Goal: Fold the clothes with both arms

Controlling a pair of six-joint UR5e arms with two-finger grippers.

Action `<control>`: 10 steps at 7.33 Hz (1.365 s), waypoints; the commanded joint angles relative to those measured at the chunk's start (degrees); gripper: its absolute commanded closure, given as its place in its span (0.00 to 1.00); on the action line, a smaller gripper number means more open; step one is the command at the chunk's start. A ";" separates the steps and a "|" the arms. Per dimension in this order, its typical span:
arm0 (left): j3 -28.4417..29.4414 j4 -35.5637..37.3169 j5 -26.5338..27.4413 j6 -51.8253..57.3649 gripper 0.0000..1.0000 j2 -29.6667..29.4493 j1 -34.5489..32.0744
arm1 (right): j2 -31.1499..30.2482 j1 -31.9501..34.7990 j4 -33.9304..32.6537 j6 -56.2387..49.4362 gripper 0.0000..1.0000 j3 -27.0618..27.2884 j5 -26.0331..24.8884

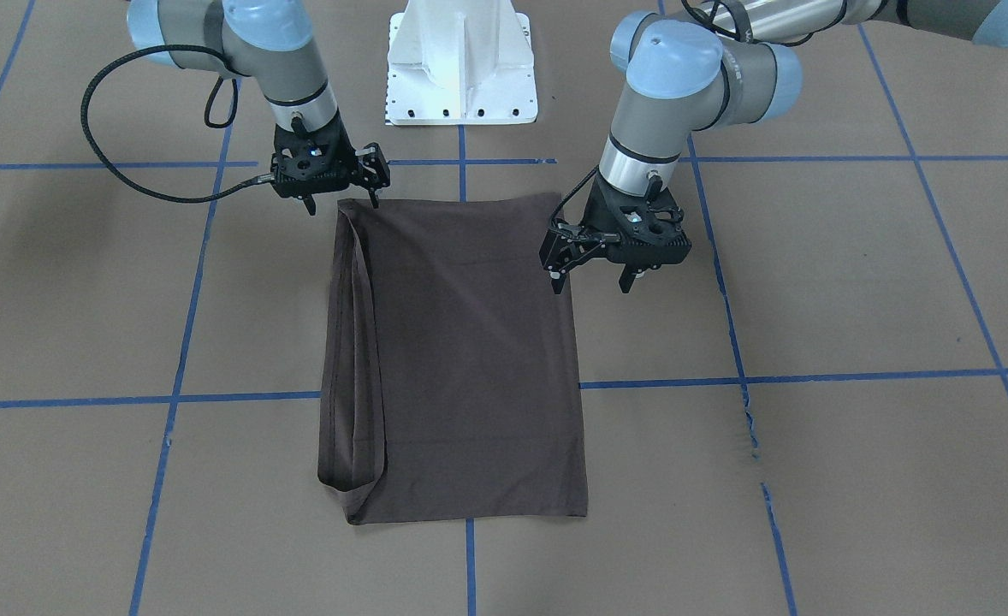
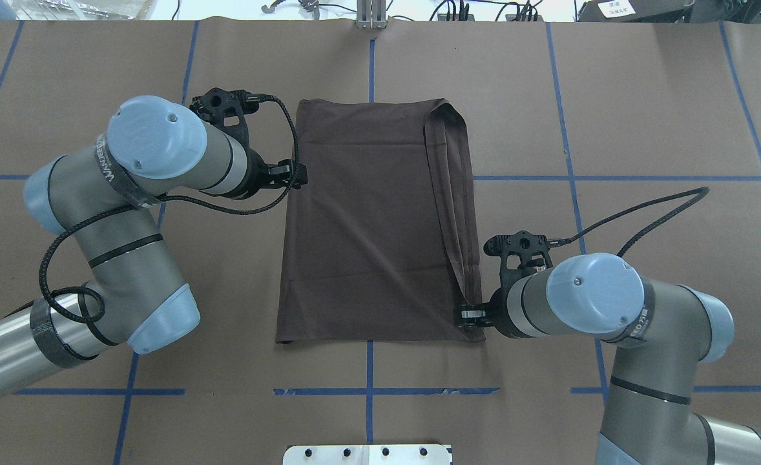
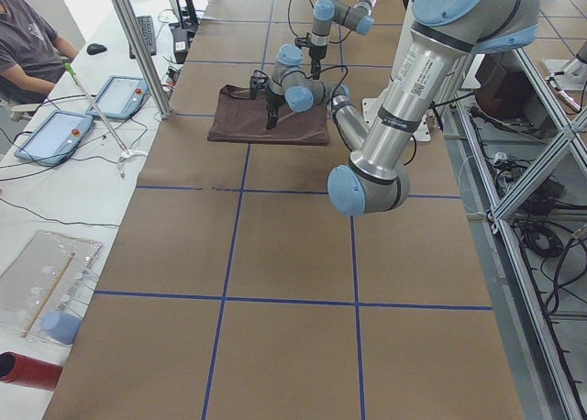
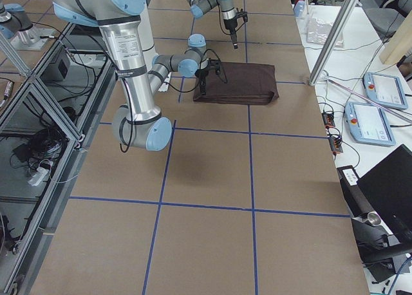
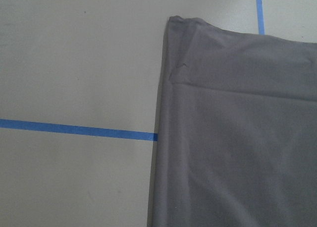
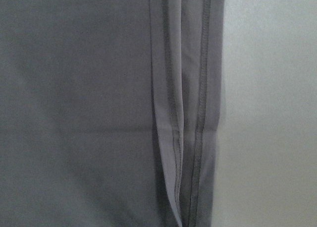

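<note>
- a dark brown t-shirt (image 1: 461,342), folded into a long rectangle, lies flat in the middle of the brown table (image 1: 855,479).
- the left gripper (image 1: 590,285) is over one long edge of the shirt, jaws spread, gripping nothing.
- the right gripper (image 1: 342,206) is over the shirt corner nearest the white base (image 1: 461,68), jaws also spread and empty.
</note>
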 commanded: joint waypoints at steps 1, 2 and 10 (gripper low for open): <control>0.06 -0.70 -0.07 0.06 0.00 -0.03 -0.09 | 4.83 2.34 -4.26 -4.51 0.00 -6.06 0.10; 0.06 -0.70 -0.07 0.06 0.00 -0.03 -0.18 | 7.36 2.53 -4.52 -6.43 0.00 -10.78 0.36; -0.02 -0.70 -0.15 0.06 0.00 -0.03 -0.09 | 7.04 5.25 -4.96 -7.41 0.00 -15.22 7.66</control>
